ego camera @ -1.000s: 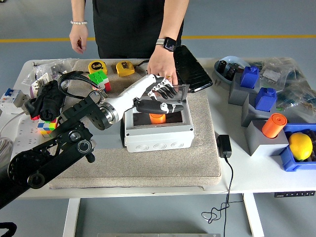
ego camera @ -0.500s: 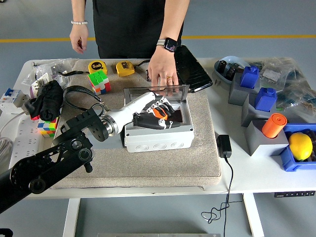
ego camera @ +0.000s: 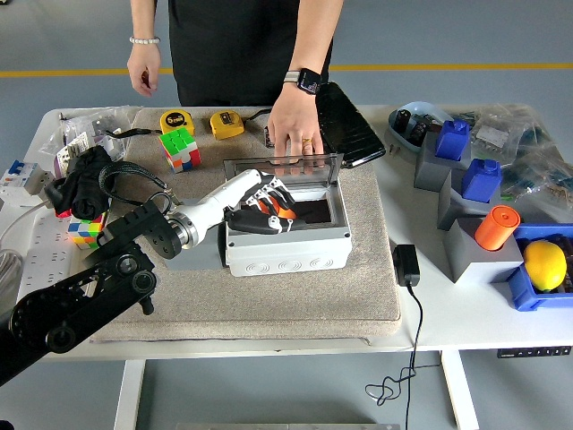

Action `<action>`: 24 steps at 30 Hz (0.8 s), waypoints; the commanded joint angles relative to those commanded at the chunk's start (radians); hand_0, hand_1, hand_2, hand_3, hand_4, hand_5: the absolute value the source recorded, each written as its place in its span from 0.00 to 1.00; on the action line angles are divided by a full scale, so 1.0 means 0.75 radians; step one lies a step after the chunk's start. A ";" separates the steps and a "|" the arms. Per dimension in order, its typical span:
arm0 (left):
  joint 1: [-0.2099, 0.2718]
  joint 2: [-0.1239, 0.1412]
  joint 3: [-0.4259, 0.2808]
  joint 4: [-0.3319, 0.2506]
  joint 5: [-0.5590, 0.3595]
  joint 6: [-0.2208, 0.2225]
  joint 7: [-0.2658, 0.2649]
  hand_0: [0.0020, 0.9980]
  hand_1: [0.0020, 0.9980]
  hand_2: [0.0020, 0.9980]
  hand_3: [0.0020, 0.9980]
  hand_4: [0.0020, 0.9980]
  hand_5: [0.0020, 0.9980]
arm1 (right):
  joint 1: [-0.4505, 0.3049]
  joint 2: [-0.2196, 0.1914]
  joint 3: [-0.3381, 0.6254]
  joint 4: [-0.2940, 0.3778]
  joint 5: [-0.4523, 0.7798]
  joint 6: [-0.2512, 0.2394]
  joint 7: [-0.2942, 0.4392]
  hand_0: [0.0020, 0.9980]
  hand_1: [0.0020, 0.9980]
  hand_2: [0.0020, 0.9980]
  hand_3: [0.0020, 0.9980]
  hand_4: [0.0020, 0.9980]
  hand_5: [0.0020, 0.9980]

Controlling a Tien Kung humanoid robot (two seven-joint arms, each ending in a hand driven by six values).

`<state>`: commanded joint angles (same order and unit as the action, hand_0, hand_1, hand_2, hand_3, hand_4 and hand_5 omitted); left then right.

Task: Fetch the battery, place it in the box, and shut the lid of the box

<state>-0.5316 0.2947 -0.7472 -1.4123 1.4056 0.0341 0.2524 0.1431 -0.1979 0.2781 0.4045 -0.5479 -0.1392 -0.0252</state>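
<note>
Battery (ego camera: 280,208) is orange and sits inside the box (ego camera: 286,240), under the fingers of the left robot hand (ego camera: 261,208). Only a small part of it shows between the fingers, so its long axis and the way it points cannot be told.

Compared with half a second ago, the robot hand has moved a little to the left and toward the left wall of the box, and the forearm lies lower and more to the left. One second ago the hand was above the box with the battery under it; now it is down in the box.

The left arm comes in from the lower left, with the white forearm (ego camera: 215,199) slanting up to the right over the box's left rim. The fingers are curled around the battery and seem to grip it.

The clear lid (ego camera: 283,165) stands open at the far rim. A person's hand (ego camera: 295,125) rests its fingertips on the lid's top edge. The box stands on a grey mat (ego camera: 295,296) on the tabletop (ego camera: 466,318).
</note>
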 joint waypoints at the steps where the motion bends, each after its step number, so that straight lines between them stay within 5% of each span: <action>1: 0.008 0.010 -0.013 -0.014 0.004 -0.005 0.004 0.59 0.60 0.58 0.55 0.96 0.45 | -0.001 0.000 0.001 0.001 -0.001 0.000 0.000 0.71 0.67 0.68 0.64 1.00 0.57; 13: 0.056 0.069 -0.097 -0.077 0.031 -0.052 0.055 0.48 0.56 0.57 0.55 0.96 0.43 | 0.000 -0.001 0.007 0.002 -0.006 0.000 0.000 0.71 0.67 0.68 0.64 1.00 0.57; 19: 0.052 0.057 -0.082 -0.085 -0.009 -0.049 0.048 0.49 0.57 0.57 0.55 0.95 0.42 | -0.001 -0.001 0.004 0.002 -0.004 0.000 0.000 0.71 0.67 0.68 0.64 1.00 0.57; 24: 0.035 0.031 -0.044 -0.096 -0.125 -0.018 -0.023 0.53 0.59 0.57 0.55 0.95 0.42 | -0.001 -0.001 0.002 0.005 -0.006 0.001 0.000 0.71 0.67 0.68 0.64 1.00 0.57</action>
<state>-0.5056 0.3176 -0.7799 -1.4842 1.3117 0.0206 0.2348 0.1426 -0.1984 0.2799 0.4080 -0.5524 -0.1387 -0.0249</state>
